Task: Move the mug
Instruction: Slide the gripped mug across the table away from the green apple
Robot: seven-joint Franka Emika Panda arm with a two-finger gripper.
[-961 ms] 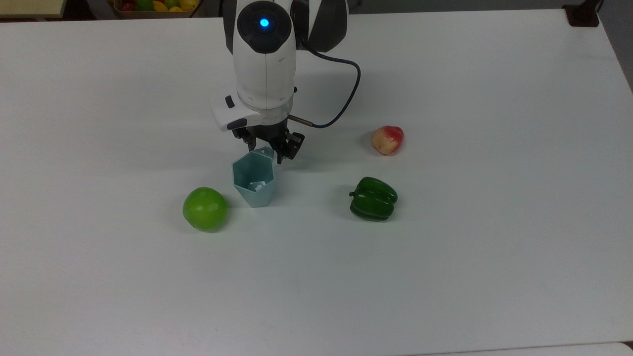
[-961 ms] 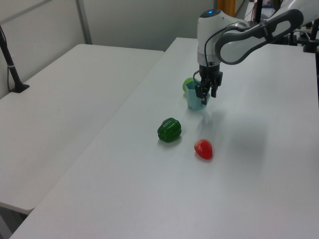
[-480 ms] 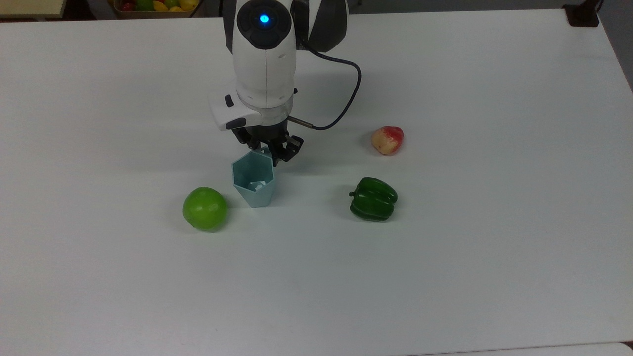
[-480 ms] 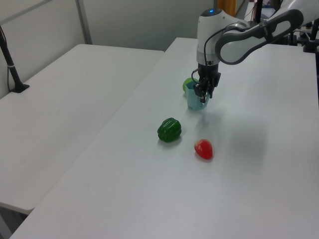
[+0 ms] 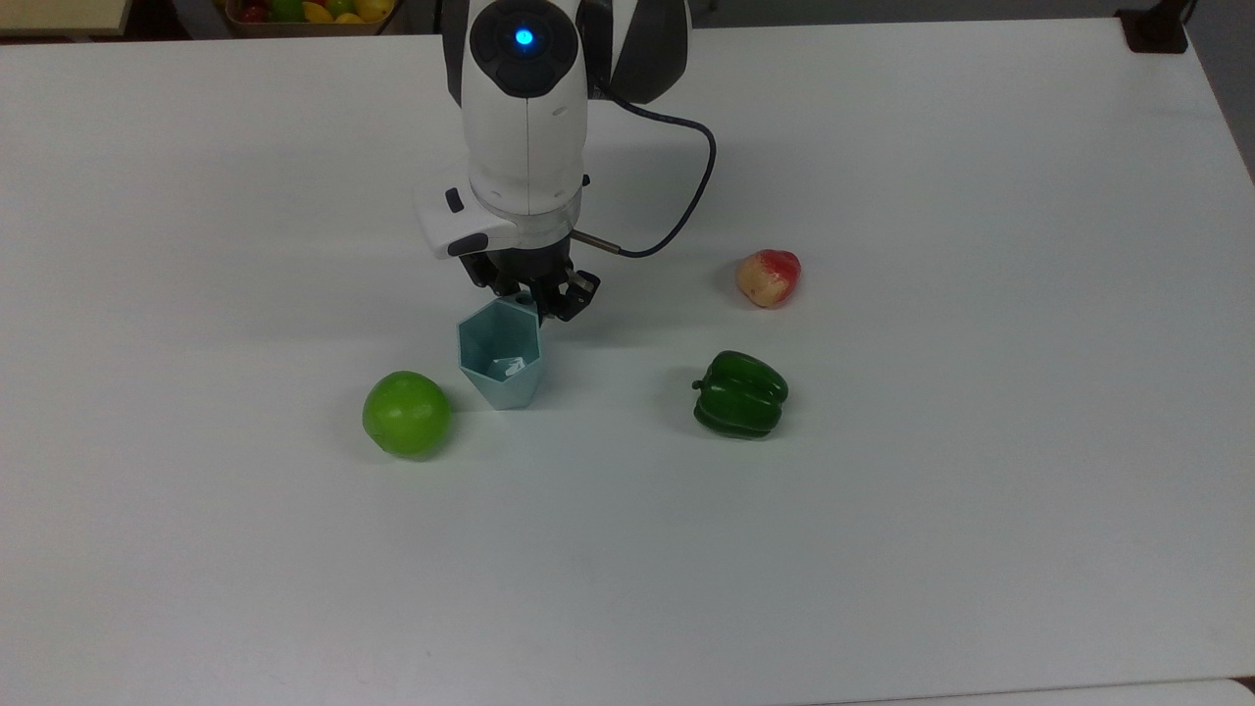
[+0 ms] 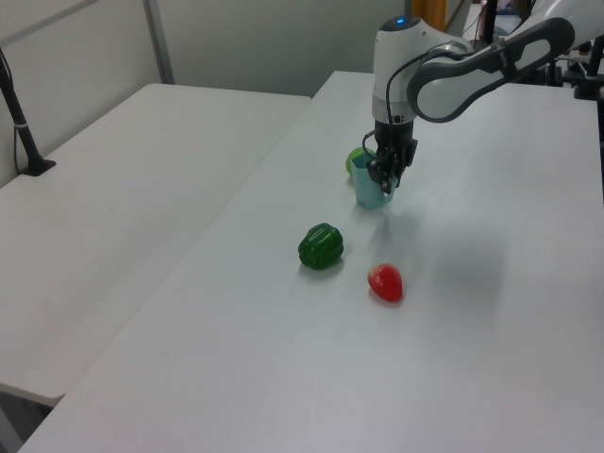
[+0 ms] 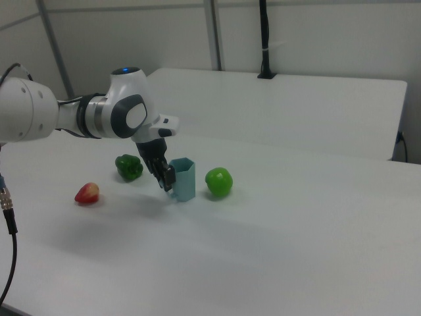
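The mug (image 5: 500, 358) is a pale blue-teal faceted cup with a hexagonal rim, standing upright on the white table (image 5: 882, 549). In the top view my gripper (image 5: 534, 299) sits at the mug's far rim, its fingers closed together on the small handle tab there, which they hide. The left view shows the mug (image 6: 371, 189) under the gripper (image 6: 385, 179). From the right view, the gripper (image 7: 166, 181) presses against the left side of the mug (image 7: 183, 179).
A green apple (image 5: 407, 413) lies close to the mug on the top view's left. A green bell pepper (image 5: 740, 394) and a red-yellow fruit (image 5: 769, 277) lie to the top view's right. A basket of fruit (image 5: 309, 12) stands beyond the table's far edge.
The fingers, spread wide beside the handle a second ago, have closed on it. The mug has shifted very slightly to the top view's left.
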